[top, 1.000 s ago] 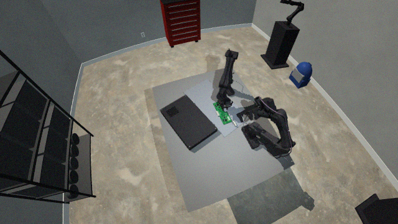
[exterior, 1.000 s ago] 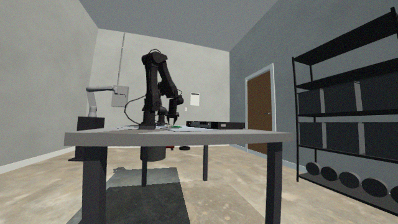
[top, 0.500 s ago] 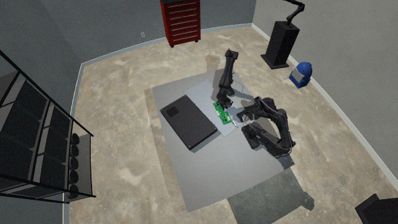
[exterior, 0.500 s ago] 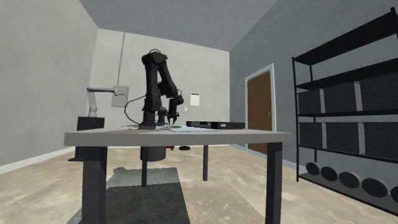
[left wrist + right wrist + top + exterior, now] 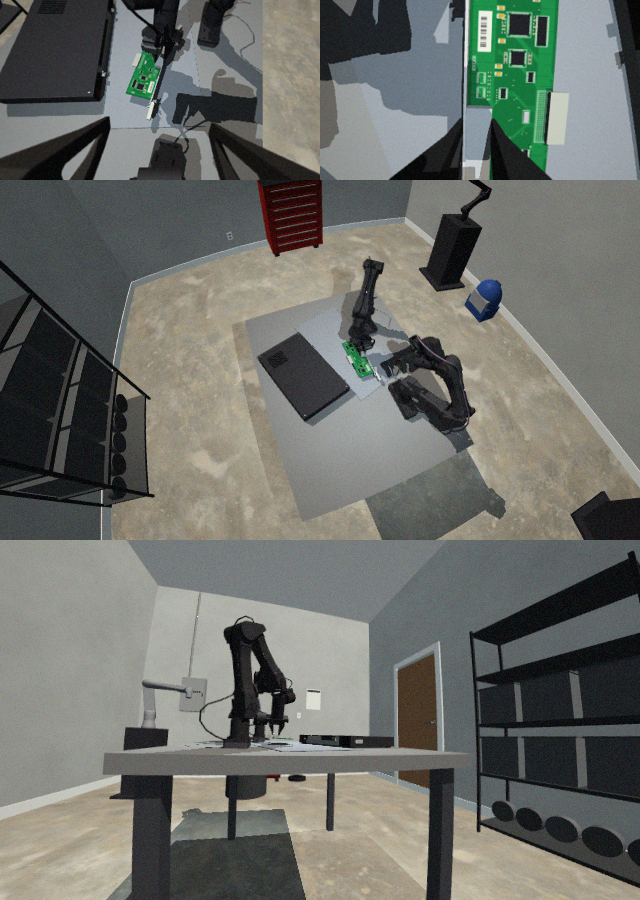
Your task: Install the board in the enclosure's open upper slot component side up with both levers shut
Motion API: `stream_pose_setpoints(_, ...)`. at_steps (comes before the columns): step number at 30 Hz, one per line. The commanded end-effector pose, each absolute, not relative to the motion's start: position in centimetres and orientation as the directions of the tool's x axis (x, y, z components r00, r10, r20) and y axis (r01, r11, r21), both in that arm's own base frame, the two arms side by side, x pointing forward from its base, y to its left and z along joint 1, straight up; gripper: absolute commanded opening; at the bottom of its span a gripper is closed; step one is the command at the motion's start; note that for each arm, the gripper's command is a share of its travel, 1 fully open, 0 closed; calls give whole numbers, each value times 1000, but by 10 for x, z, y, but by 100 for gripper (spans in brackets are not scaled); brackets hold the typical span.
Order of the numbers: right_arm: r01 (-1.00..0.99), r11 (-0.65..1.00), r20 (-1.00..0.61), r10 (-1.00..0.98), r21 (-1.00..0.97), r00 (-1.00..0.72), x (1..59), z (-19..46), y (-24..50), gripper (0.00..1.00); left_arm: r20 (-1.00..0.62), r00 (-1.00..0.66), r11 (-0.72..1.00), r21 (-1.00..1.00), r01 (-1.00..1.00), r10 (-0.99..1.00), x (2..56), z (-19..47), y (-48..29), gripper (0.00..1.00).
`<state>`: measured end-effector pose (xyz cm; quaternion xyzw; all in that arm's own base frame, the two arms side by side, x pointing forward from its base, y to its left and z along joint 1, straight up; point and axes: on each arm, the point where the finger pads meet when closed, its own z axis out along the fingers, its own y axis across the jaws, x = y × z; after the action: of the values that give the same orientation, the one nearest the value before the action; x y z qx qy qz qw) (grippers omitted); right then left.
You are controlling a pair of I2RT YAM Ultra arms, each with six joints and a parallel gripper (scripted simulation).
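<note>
The green board (image 5: 357, 360) (image 5: 142, 78) (image 5: 521, 60) is held just above the pale mat (image 5: 320, 330), chips up, beside the black enclosure (image 5: 302, 375) (image 5: 52, 52) (image 5: 350, 741). The enclosure's slotted face (image 5: 105, 44) looks toward the board. My right gripper (image 5: 361, 347) (image 5: 159, 63) (image 5: 477, 123) reaches down at the board's far end and is shut on the grey block (image 5: 477, 120) there, along the panel edge. A lever (image 5: 151, 109) (image 5: 377, 376) sticks out at the near end. My left gripper (image 5: 391, 369) (image 5: 160, 124) hangs high above the table, wide open and empty.
The grey table (image 5: 350, 460) (image 5: 280, 760) carries both arm bases. A red tool chest (image 5: 291, 212), a black shelf rack (image 5: 55, 405) (image 5: 550, 730) and a blue bin (image 5: 484, 300) stand on the floor away from the table.
</note>
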<state>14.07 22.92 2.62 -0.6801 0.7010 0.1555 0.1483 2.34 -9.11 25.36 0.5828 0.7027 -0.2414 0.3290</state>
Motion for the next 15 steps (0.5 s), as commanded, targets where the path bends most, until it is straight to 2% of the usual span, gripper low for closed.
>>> stream_pose_setpoints(1,-1000,-10,-439,-899,12,4,139,46,233,19,-754,-90,194,51,980,651,23,257,-92,100)
stream_pose_setpoints(8,-985,-171,-429,-891,14,149,147,41,210,19,-826,-82,232,61,971,557,33,265,-114,100)
stream_pose_setpoints(15,-967,-255,-432,-872,0,230,179,43,175,19,-883,-88,297,60,953,462,52,240,-146,100)
